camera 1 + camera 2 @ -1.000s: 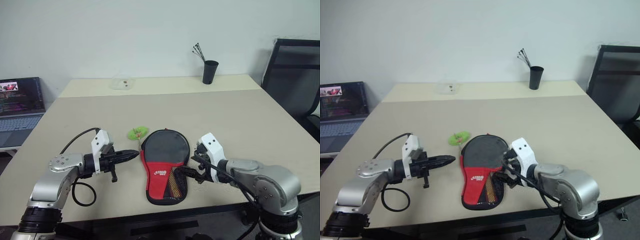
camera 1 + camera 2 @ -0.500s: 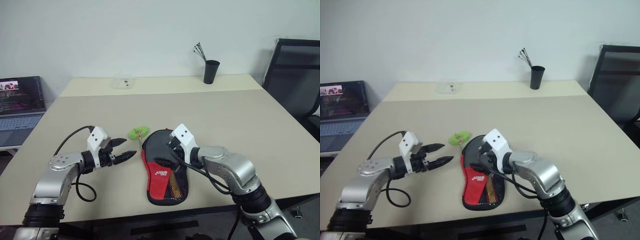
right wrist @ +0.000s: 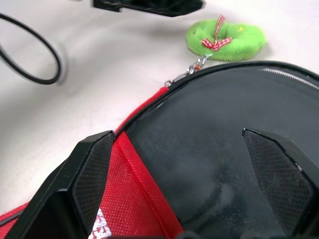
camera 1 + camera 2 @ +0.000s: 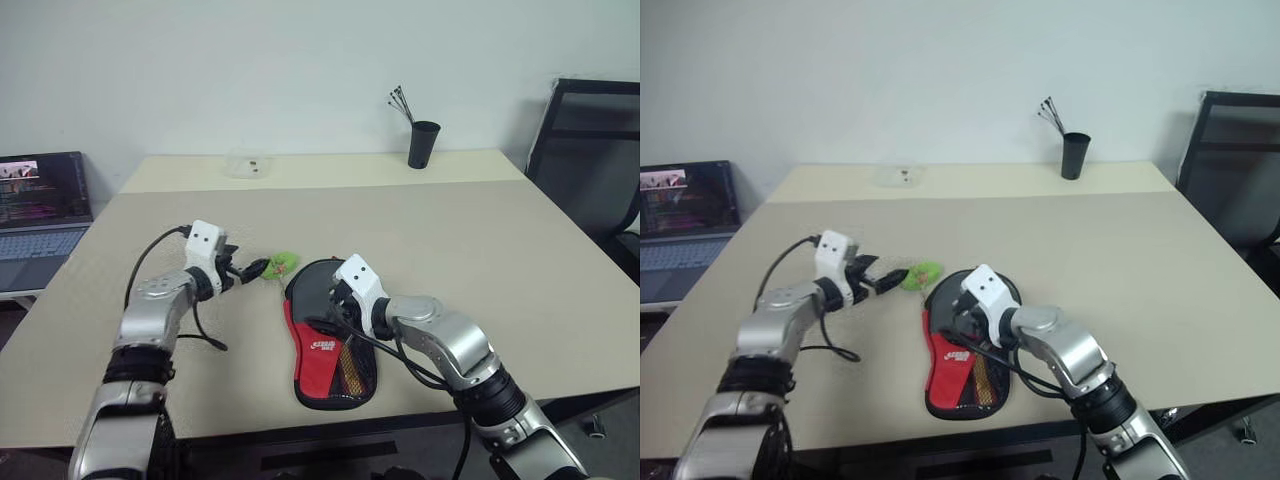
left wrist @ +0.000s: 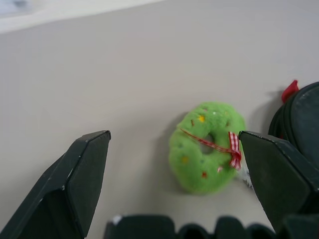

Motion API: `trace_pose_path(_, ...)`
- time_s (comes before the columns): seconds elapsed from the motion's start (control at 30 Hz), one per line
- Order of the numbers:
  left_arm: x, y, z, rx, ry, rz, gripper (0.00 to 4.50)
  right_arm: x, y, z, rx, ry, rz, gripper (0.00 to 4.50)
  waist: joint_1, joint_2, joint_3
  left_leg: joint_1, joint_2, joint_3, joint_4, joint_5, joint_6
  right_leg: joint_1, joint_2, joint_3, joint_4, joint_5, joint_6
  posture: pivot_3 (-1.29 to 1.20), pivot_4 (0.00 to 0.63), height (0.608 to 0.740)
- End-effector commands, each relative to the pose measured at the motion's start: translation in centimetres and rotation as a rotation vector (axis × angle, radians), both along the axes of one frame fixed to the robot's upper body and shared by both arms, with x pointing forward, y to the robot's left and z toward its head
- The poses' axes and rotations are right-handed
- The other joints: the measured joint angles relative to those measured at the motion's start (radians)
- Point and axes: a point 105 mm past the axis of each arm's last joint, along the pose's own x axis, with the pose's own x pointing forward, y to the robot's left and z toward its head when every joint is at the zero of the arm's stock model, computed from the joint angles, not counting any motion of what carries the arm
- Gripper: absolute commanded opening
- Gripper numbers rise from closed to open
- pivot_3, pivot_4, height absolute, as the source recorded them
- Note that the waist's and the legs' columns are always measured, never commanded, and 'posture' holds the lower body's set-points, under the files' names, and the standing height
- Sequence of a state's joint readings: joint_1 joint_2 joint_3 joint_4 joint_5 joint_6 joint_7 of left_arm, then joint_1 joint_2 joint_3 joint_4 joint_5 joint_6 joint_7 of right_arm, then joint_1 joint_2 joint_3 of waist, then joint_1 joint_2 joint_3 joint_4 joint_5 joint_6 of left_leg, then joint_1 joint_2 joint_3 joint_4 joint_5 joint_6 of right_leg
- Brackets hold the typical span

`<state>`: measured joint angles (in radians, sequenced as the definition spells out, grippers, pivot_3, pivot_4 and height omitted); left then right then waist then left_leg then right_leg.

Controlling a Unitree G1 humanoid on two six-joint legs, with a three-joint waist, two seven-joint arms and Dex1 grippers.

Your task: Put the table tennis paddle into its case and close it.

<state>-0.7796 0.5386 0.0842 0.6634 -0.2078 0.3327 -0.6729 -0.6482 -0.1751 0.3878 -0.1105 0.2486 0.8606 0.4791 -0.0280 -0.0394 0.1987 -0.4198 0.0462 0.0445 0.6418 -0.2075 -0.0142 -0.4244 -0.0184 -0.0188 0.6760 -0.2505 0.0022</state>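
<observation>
Case [image 4: 333, 335], one black paddle-shaped fabric cover with a red panel and white logo, lay flat near the front edge of the beige table [image 4: 480, 240], its round end pointing away from the robot. One green plush ring charm [image 5: 205, 147] with a red checked ribbon rested just beside that round end, joined to it by a short metal clasp. Whether the table tennis paddle was inside the case could not be told.

Two grippers worked at the case. Left gripper [image 5: 174, 169] hung low over the table just left of the case's round end, its two black fingers [image 5: 75, 181] spread wide with the charm beyond their tips and touching neither. Right gripper [image 3: 179, 174] hovered over the case's dark round face, its fingers [image 3: 89, 172] likewise wide apart and clamped on nothing.

Well beyond the case, one black cup [image 4: 422, 145] holding thin sticks stood at the table's far edge, and one small clear container [image 4: 246, 165] lay left of it. One open laptop [image 4: 40, 215] sat off the table to the case's left; one black chair [image 4: 590, 160] stood to its right.
</observation>
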Motion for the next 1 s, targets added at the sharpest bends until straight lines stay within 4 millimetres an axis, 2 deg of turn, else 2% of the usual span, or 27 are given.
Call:
trace_pose_path(0.03, 1.4, -0.8, 0.6, 0.012, -0.003, 0.000, 4.49, 0.0, 0.4, 1.2, 0.031, -0.046, 0.005, 4.50, 0.000, 0.000, 0.000, -0.001, 0.000, 0.000, 0.000, 0.000, 0.000, 0.000, 0.000, 0.000, 0.000, 0.000, 0.000, 0.00, 0.150, 0.740)
trace_pose_path(0.17, 1.8, -2.0, -0.6, 0.029, 0.068, -0.052, 4.49, 0.0, 0.4, 1.2, 0.034, -0.044, -0.007, 4.50, -0.003, 0.000, 0.000, -0.001, 0.000, 0.000, 0.000, 0.000, 0.000, -0.001, 0.000, 0.000, 0.000, 0.000, 0.000, 0.00, 0.150, 0.740)
trace_pose_path(0.33, 1.9, -2.1, -1.6, 0.049, 0.107, -0.062, 4.49, 0.1, 0.1, 1.2, 0.039, -0.045, -0.027, 4.50, -0.004, 0.000, 0.000, -0.001, 0.000, 0.000, 0.000, 0.000, 0.000, -0.001, 0.000, 0.000, 0.001, 0.000, 0.000, 0.00, 0.150, 0.740)
trace_pose_path(0.43, 1.9, -1.9, -2.0, 0.064, 0.109, -0.062, 3.87, 0.1, 0.1, 1.3, 0.048, -0.042, -0.036, 4.50, -0.004, 0.000, 0.000, -0.001, 0.001, 0.000, 0.001, 0.000, 0.000, -0.001, 0.000, 0.000, 0.001, 0.000, 0.000, 0.00, 0.150, 0.740)
trace_pose_path(0.77, 1.5, -1.8, -2.5, 0.055, 0.107, -0.076, 0.35, 0.6, 0.5, 1.3, 0.051, -0.036, -0.038, 4.50, -0.003, 0.000, 0.000, 0.000, 0.000, 0.000, 0.002, 0.000, 0.000, -0.001, 0.000, 0.000, 0.003, 0.000, 0.000, 0.00, 0.150, 0.740)
trace_pose_path(0.8, 1.4, -1.8, -2.5, 0.055, 0.105, -0.078, 0.14, 0.7, 0.7, 1.2, 0.048, -0.035, -0.037, 4.50, -0.003, 0.000, 0.000, 0.000, 0.001, 0.000, 0.002, 0.000, 0.000, -0.001, 0.000, 0.000, 0.003, 0.000, 0.000, 0.00, 0.150, 0.740)
trace_pose_path(1.0, 1.3, -1.6, -1.9, 0.062, 0.087, -0.085, 0.11, 2.1, 1.5, -1.1, -0.013, -0.014, -0.038, 4.50, -0.004, -0.001, 0.000, 0.001, 0.001, 0.001, 0.002, 0.000, 0.000, -0.001, 0.000, 0.001, 0.004, 0.000, 0.000, 0.00, 0.150, 0.740)
